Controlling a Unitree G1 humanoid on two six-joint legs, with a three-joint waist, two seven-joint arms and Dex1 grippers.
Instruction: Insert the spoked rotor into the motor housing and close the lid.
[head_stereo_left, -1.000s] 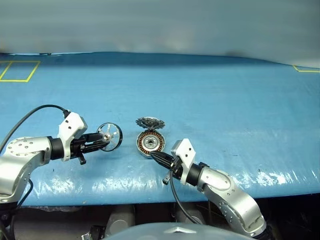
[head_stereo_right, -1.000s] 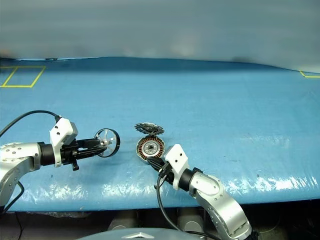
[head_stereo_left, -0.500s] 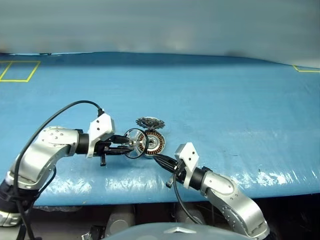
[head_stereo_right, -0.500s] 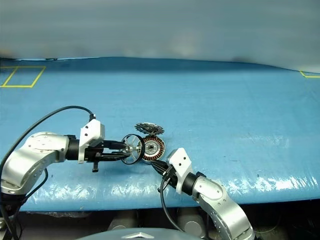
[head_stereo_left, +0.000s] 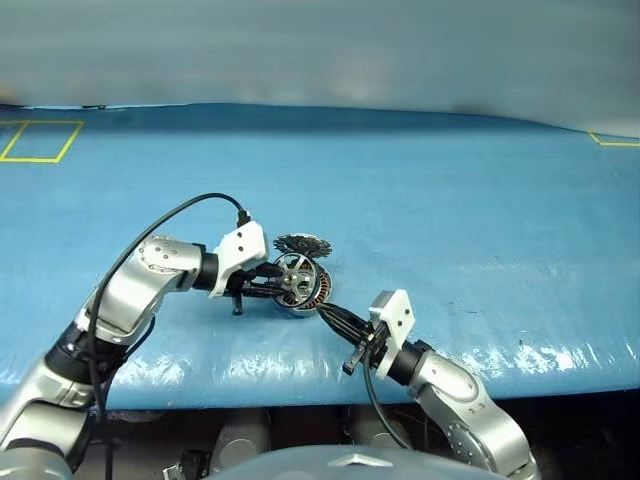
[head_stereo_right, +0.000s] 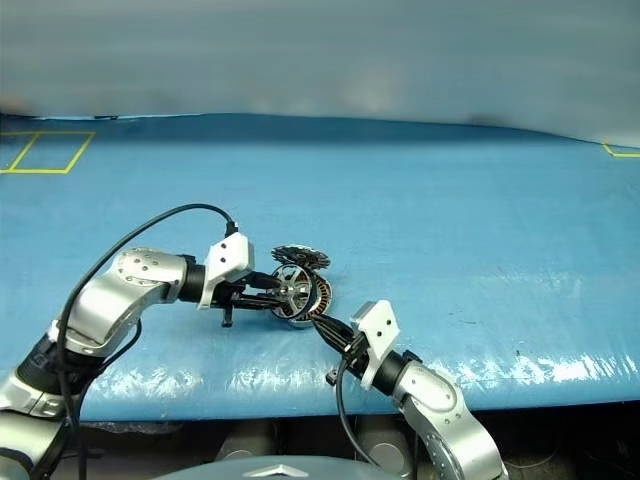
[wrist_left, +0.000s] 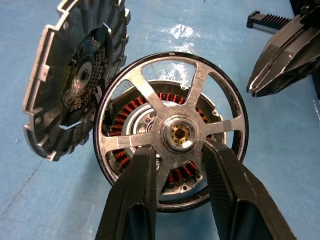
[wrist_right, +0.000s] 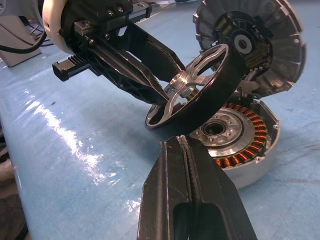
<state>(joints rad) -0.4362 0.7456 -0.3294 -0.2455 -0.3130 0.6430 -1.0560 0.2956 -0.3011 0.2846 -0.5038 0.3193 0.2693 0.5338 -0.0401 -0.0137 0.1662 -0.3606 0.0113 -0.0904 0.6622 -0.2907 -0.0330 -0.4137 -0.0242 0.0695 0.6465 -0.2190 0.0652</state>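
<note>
Carried rightward across the blue worktop (head_stereo_left: 450, 200) since a second ago, the spoked rotor (wrist_left: 172, 132) now hangs tilted just above the motor housing (wrist_right: 240, 137), whose copper windings show through the spokes. The left gripper (wrist_left: 177, 165) grasps the rotor at its hub, one black finger on either side. The lid (wrist_left: 75, 75) stands open on the housing's far edge, its segmented inner face toward the rotor. The right gripper (wrist_right: 184, 150), fingers clenched together on nothing, has drawn slightly right and points at the housing's near side, just beside the rotor's dark rim.
</note>
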